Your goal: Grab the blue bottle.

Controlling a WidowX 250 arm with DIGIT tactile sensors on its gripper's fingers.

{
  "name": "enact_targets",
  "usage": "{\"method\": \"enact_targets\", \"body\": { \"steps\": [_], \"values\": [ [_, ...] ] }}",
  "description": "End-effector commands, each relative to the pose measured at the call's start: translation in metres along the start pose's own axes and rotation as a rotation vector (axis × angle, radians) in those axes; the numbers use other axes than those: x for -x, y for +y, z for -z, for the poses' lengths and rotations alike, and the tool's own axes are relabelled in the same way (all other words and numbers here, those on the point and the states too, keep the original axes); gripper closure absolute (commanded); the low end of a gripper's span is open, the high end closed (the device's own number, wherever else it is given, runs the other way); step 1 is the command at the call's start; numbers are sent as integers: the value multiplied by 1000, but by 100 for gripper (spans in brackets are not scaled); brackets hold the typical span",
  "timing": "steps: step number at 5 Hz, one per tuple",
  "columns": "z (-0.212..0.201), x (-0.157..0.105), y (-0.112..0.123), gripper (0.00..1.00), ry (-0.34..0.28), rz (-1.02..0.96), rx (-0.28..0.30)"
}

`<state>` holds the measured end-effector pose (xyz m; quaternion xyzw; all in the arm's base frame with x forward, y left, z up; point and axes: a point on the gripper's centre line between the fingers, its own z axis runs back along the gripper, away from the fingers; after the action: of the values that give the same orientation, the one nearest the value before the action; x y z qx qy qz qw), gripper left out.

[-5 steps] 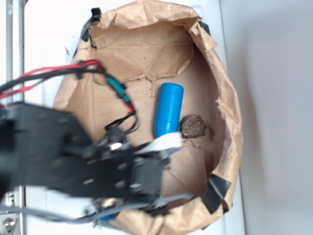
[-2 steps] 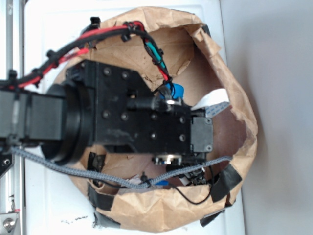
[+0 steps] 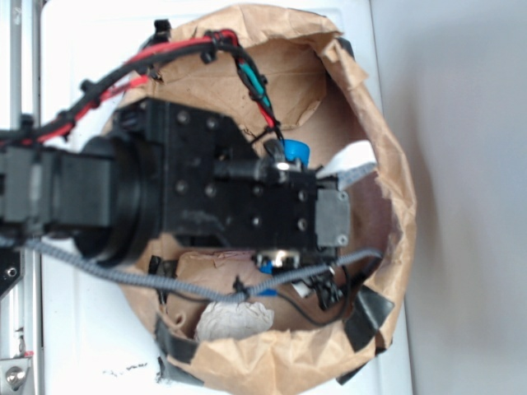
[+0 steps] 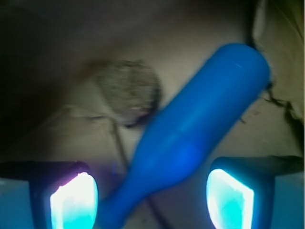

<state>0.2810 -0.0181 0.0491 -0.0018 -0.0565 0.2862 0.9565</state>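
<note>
Comparing w/ the exterior shot a sec ago, the arm has swung from the lower left corner to right over the paper-lined bowl point(image 3: 387, 164) and now covers most of its inside. Since 0.4 s ago it has shifted only slightly, toward the left, so approach looks nearly finished.

Blue bottle point(image 4: 200, 129) lies on its side on the brown paper floor. In the exterior view only a bit of its blue end peeks out above the wrist block. Wrist view shows it diagonal: fat end upper right, narrow neck lower left, running down between the two fingertips. Hand point(image 4: 152, 200) is spread wide, pads glowing on either side, nothing pinched yet. The neck sits closer to the left pad in that view, body closer to the right; can't tell if either pad touches.

Brown lump point(image 4: 128, 95) sits just beside the bottle's mid-body, on the far side from the hand, prob. touching or nearly so.

Judgement: the reach is done, bottle is bracketed. Next step is prob. a small drop & close. Bottle is smooth, tapered and skewed to the pads, so it may twist or squirt out on closing.
</note>
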Motion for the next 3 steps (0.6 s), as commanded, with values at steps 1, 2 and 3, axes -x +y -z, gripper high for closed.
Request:
{"method": "enact_targets", "body": {
  "steps": [1, 2, 3],
  "values": [
    [24, -11, 21, 0, -3, -15, -36],
    [36, -9, 15, 100, 11, -10, -52],
    [24, -12, 12, 100, -14, -3, -15]
  ]
}}
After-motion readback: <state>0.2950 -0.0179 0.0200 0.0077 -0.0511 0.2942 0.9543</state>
